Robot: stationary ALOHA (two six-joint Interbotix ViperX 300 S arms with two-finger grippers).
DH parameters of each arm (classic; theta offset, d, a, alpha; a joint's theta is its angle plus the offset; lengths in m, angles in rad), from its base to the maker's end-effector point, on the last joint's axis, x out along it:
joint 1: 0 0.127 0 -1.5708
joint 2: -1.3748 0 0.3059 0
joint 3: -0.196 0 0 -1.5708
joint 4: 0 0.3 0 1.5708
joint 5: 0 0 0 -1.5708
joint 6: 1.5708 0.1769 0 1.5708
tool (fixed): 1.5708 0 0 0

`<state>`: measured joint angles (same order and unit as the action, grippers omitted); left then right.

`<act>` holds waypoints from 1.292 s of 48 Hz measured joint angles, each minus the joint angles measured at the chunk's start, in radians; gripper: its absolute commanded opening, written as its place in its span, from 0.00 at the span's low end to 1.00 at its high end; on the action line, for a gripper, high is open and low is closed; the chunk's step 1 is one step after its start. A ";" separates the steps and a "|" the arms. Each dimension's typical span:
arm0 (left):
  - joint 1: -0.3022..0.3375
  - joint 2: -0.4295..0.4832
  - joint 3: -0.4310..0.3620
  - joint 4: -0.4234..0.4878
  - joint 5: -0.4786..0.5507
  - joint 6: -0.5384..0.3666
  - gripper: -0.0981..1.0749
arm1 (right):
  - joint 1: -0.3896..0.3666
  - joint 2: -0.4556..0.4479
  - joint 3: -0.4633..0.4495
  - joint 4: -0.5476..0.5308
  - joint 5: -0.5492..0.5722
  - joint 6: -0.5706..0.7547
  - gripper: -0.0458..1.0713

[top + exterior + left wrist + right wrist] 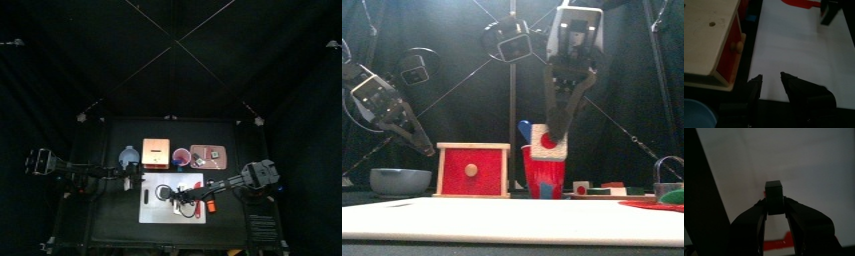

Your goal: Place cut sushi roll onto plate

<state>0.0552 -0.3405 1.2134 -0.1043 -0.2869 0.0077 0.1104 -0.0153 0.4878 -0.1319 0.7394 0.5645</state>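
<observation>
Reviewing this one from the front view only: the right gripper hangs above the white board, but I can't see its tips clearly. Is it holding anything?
Observer: Yes. In the right wrist view the right gripper pinches a small dark sushi piece between its jaws, over the white board.
Operator: Where is the plate from there?
Observer: From the top view, the plate lies just past the board's far edge, on the right arm's side.
Operator: And the left gripper?
Observer: In the left wrist view, the left gripper is open and empty, at the board's edge beside the wooden box.
</observation>
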 measured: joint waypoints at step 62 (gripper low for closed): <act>-0.064 -0.044 -0.101 0.052 -0.071 0.002 0.74 | -0.538 -0.581 0.525 -0.057 -0.086 0.063 0.82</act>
<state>-0.0092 -0.3850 1.1121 -0.0522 -0.3574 0.0092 -0.4280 -0.5967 1.0124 -0.1887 0.6535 0.6274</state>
